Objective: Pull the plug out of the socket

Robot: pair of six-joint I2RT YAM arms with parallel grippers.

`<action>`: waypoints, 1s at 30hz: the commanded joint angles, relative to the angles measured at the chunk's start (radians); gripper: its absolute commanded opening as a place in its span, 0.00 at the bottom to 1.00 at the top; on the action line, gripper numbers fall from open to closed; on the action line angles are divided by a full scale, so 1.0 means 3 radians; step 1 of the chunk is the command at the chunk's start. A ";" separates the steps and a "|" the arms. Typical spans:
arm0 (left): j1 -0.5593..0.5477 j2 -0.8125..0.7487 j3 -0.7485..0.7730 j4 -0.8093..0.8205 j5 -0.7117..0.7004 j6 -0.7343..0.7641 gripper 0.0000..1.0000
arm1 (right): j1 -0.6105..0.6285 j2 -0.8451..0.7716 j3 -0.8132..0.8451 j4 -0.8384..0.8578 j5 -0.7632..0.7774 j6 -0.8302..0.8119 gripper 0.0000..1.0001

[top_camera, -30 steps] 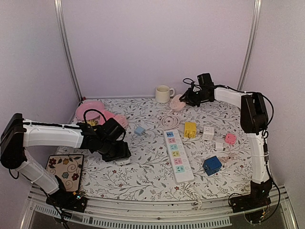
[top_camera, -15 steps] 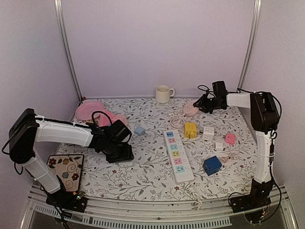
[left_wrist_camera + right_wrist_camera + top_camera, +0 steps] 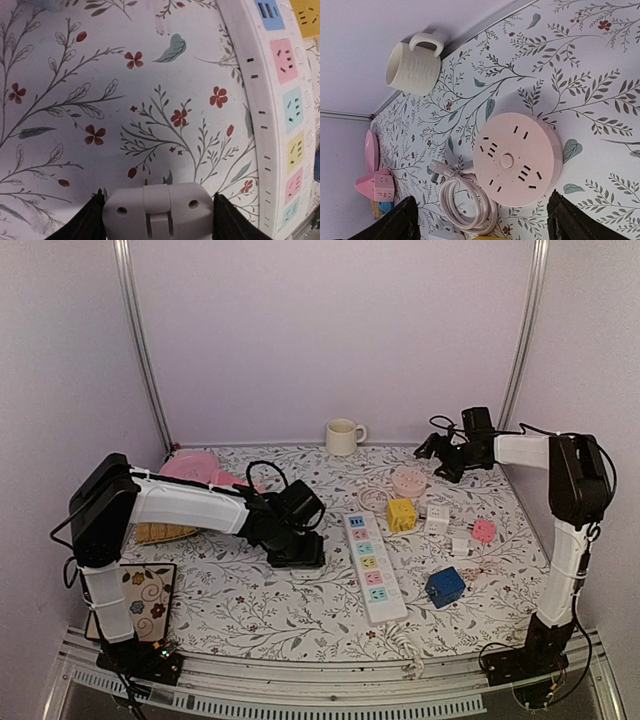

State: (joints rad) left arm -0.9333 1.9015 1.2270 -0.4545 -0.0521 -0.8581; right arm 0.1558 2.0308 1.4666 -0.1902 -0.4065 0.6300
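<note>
Right wrist view: right gripper (image 3: pixel 479 220) hovering with fingers apart above round pink socket (image 3: pixel 515 159); top view: white power strip (image 3: pixel 371 568) lying centre; left gripper (image 3: pixel 158 220) holding a white object.

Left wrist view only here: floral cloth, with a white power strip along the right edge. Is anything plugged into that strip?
Observer: No. From above, every coloured outlet on the power strip is bare.
Operator: Where is the right arm?
Observer: The right gripper hangs at the far right of the table, jaws wide apart and empty, near the round pink socket.
Operator: Anything plugged into that one?
Observer: No. The right wrist view shows its face bare, with its pink cord coiled beside it.
</note>
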 commanded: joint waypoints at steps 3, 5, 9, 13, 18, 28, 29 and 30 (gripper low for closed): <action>-0.0065 0.0099 0.0229 -0.0087 0.0040 0.0174 0.58 | 0.0001 -0.0486 -0.0102 -0.0089 0.0047 -0.0130 0.94; -0.0068 0.0092 0.0271 -0.0095 0.0042 0.0185 0.68 | 0.0002 -0.0596 -0.0156 -0.0111 0.0045 -0.0141 0.96; -0.0075 0.0070 0.0345 -0.0128 0.0034 0.0215 0.81 | 0.0002 -0.0809 -0.0280 -0.0143 0.0008 -0.0162 0.99; -0.0077 0.0045 0.0403 -0.0169 0.0011 0.0246 0.88 | 0.0012 -0.0998 -0.0390 -0.0153 -0.0015 -0.0150 0.99; -0.0075 -0.0047 0.0506 -0.0291 -0.0104 0.0267 0.90 | 0.0033 -0.1241 -0.0502 -0.0221 -0.0024 -0.0160 0.99; 0.0409 -0.0424 0.0610 -0.0625 -0.0302 0.0475 0.90 | 0.0127 -0.1779 -0.0828 -0.0346 -0.0020 -0.0244 0.99; 0.0500 -0.0462 0.0605 -0.0647 -0.0307 0.0512 0.90 | 0.0145 -0.1821 -0.0919 -0.0344 -0.0016 -0.0244 0.99; 0.0596 -0.0499 0.0602 -0.0667 -0.0310 0.0544 0.90 | 0.0164 -0.1861 -0.0956 -0.0344 -0.0014 -0.0243 0.99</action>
State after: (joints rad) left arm -0.8577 1.8160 1.3872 -0.5953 -0.1070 -0.7517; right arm 0.1822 1.5379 1.2308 -0.2832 -0.4053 0.5751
